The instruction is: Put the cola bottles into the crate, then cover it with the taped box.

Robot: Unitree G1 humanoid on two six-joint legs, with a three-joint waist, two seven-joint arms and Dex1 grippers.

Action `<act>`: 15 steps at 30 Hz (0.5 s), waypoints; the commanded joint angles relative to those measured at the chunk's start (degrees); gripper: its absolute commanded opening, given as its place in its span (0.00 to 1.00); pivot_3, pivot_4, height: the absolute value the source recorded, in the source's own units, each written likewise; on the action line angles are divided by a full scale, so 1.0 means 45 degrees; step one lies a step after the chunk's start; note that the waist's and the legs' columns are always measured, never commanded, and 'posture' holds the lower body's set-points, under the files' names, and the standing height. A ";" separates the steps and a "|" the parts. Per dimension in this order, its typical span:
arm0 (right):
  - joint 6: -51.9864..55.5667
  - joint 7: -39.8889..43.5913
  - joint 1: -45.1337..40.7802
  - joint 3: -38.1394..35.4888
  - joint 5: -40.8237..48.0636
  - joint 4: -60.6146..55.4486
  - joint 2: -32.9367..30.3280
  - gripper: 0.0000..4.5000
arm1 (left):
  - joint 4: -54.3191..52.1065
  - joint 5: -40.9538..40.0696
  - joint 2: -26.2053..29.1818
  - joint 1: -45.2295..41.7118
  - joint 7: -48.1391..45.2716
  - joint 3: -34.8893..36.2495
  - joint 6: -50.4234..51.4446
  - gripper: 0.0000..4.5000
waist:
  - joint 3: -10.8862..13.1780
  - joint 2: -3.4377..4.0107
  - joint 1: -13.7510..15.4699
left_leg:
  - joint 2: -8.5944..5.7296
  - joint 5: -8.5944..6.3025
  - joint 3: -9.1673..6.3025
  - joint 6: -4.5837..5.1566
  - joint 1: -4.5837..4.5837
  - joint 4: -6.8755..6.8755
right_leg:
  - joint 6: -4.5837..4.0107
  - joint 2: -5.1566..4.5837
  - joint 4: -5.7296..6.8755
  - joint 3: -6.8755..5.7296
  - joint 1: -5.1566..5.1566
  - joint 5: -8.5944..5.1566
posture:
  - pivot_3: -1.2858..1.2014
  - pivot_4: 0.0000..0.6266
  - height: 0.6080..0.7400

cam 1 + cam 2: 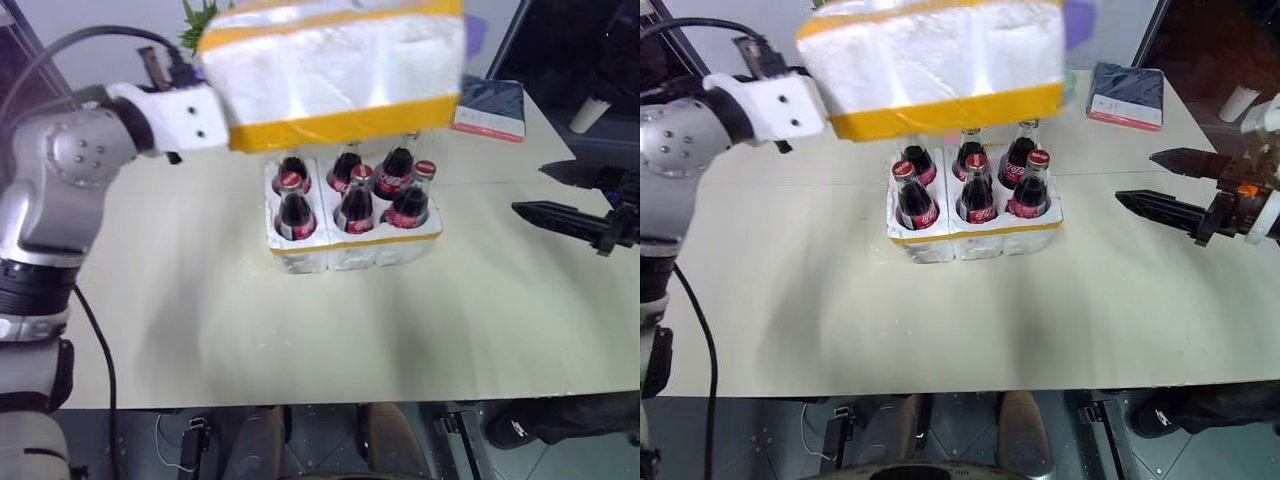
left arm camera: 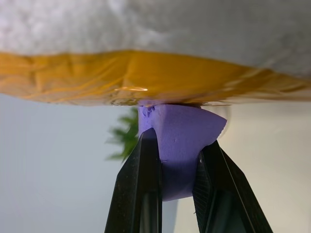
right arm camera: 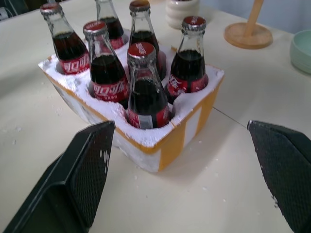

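Tabletop (image 1: 300,340): large cream surface, wide bare area toward the near edge and on both sides of the crate.

Taped box (image 1: 335,75): airborne, held over the far half of the tabletop, long axis running left-right, slightly tilted. It hangs above and a bit behind the crate, covering the back row of bottle caps from the head cameras. Lower yellow band faces the robot.

Crate (image 1: 350,245): sits mid-tabletop, closer to the far edge than the near one, long axis also left-right, so box and crate are roughly aligned. All six cola bottles (image 3: 146,82) stand upright in the wells; loading looks done.

Left gripper (image 2: 177,170): fingers clamped on a purple tab under the taped box's yellow band. This arm carries the lid, so it owns the next move: bring the box toward the near edge, then straight down over the caps.

Right gripper (image 1: 575,205): fingers spread wide, empty, hovering near the right edge, well apart from the crate, pointing at it.

Risk: tilted box clipping the caps.
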 commanded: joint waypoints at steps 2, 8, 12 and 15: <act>-0.0316 -0.0182 0.0089 -0.0483 -0.0042 -0.0260 0.0239 1.00 | -0.1568 0.0345 0.0416 0.0450 -0.0986 -0.0011 0.0585 0.06 | 0.0000 0.0001 -0.0018 | 0.0000 0.0000 0.0000 0.0000 0.0004 -0.0002 | -0.0001 0.0000 0.0000 0.0000 0.0000 0.0000 | 0.52 0.24 0.99; -0.0624 -0.0295 0.0325 -0.0506 -0.0189 -0.0262 0.0602 1.00 | -0.3135 0.0619 0.0508 0.1347 -0.1807 -0.0177 0.1203 0.06 | 0.0001 -0.0001 0.0056 | 0.0000 0.0000 -0.0001 0.0001 0.0003 0.0009 | -0.0001 0.0001 -0.0005 0.0000 0.0013 -0.0001 | 0.52 0.24 0.99; -0.0774 -0.0374 0.0303 -0.0459 -0.0192 -0.0161 0.0775 1.00 | -0.3236 0.1028 0.0619 0.1655 -0.1831 -0.0319 0.0800 0.17 | 0.0000 0.0000 0.0043 | 0.0000 0.0000 -0.0004 0.0001 0.0006 0.0009 | -0.0001 0.0002 -0.0008 0.0000 0.0017 -0.0001 | 0.52 0.24 0.99; -0.0912 -0.0391 0.0317 -0.0372 -0.0263 -0.0115 0.0902 1.00 | -0.3199 0.1310 0.0799 0.1860 -0.1754 -0.0294 0.0315 0.48 | 0.0000 0.0000 0.0051 | 0.0001 0.0000 -0.0004 0.0001 0.0006 0.0008 | -0.0001 0.0002 -0.0008 0.0000 0.0017 -0.0001 | 0.52 0.24 0.99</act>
